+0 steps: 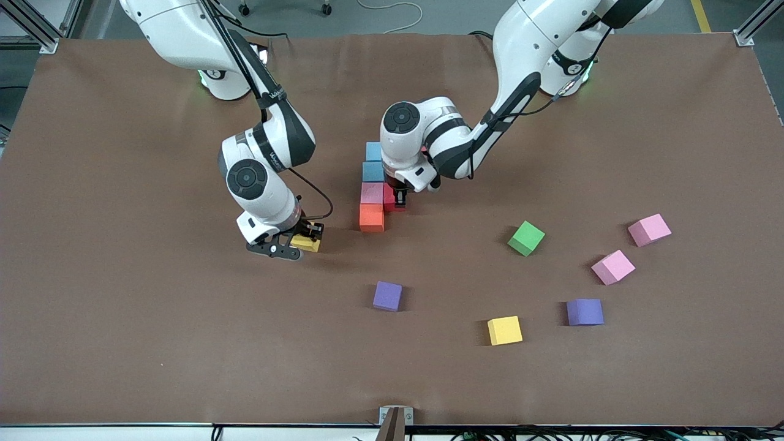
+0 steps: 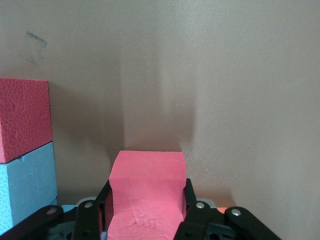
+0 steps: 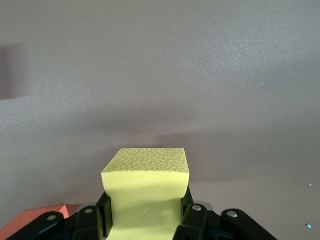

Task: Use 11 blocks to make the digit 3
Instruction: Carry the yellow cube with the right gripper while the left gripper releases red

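A column of blocks lies mid-table: two light blue (image 1: 373, 161), then pink (image 1: 371, 193), then orange (image 1: 371, 218) nearest the front camera. My left gripper (image 1: 398, 197) is shut on a red block (image 1: 392, 206) (image 2: 146, 187), low at the table right beside the pink block (image 2: 22, 120), on the side toward the left arm's end. My right gripper (image 1: 305, 236) is shut on a yellow block (image 1: 307, 244) (image 3: 145, 185), low over the table beside the orange block (image 3: 35, 220), toward the right arm's end. Whether either held block touches the table I cannot tell.
Loose blocks lie nearer the front camera: a purple one (image 1: 388, 296), a yellow one (image 1: 505, 330), another purple one (image 1: 584, 312), a green one (image 1: 526, 238) and two pink ones (image 1: 613, 267) (image 1: 649, 229). Brown cloth (image 1: 153, 343) covers the table.
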`<move>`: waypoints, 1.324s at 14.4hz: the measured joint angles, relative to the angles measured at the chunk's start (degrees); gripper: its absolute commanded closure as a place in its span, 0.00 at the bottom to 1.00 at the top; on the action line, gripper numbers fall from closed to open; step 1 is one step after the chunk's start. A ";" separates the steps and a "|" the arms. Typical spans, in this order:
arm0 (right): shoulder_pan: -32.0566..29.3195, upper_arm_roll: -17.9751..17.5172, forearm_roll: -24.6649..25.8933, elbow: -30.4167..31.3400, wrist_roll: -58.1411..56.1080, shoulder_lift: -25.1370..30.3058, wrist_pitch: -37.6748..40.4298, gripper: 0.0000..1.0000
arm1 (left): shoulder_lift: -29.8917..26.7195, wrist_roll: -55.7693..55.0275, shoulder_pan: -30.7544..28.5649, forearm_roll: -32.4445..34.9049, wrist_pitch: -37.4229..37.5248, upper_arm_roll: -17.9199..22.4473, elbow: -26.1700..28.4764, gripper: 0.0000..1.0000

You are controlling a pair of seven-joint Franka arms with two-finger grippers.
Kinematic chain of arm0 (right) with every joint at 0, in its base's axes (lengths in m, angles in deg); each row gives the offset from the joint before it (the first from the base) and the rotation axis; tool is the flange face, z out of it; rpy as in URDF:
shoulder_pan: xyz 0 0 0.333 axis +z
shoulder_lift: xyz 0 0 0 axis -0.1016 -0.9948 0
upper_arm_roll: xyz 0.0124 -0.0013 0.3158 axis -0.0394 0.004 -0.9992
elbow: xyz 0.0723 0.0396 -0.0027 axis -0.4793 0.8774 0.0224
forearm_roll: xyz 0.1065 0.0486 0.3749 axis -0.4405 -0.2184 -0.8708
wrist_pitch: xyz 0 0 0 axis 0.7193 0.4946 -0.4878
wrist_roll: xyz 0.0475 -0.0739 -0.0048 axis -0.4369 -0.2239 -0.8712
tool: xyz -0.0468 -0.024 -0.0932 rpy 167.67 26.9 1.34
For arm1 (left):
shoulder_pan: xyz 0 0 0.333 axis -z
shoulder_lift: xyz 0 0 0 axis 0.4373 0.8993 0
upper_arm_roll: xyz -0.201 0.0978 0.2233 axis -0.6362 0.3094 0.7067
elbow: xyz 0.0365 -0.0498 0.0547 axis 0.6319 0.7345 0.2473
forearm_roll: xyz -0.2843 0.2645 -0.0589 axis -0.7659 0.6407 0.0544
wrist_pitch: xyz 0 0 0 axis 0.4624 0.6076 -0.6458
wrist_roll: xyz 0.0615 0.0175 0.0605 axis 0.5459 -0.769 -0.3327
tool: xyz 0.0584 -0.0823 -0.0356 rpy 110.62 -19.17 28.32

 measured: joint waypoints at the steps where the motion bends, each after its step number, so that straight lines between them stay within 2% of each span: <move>1: 0.00 0.00 0.00 0.00 0.00 0.00 0.00 0.99 | 0.00 0.00 0.00 0.00 -0.05 0.00 0.00 0.12; 2: 0.00 0.00 0.00 -0.02 0.00 0.00 0.00 0.99 | 0.00 0.00 0.00 0.00 -0.05 0.00 0.00 0.00; 10: 0.22 -0.12 0.00 -1.89 -0.01 -0.15 -0.04 1.00 | -0.27 0.02 0.02 0.02 0.33 -0.03 -0.20 0.00; 12: 1.37 -0.21 -0.01 -4.87 -0.01 -1.06 0.03 1.00 | -1.50 0.29 0.00 0.24 2.07 -0.16 -0.63 0.00; 15: 3.47 -0.34 -0.02 -11.21 0.01 -4.98 0.58 1.00 | -6.59 0.80 -0.27 0.33 7.57 -0.97 -1.42 0.00; 19: 5.98 -0.41 -0.03 -22.77 1.58 -12.49 6.97 1.00 | -14.64 7.95 -4.08 0.33 14.48 -1.13 -1.85 0.00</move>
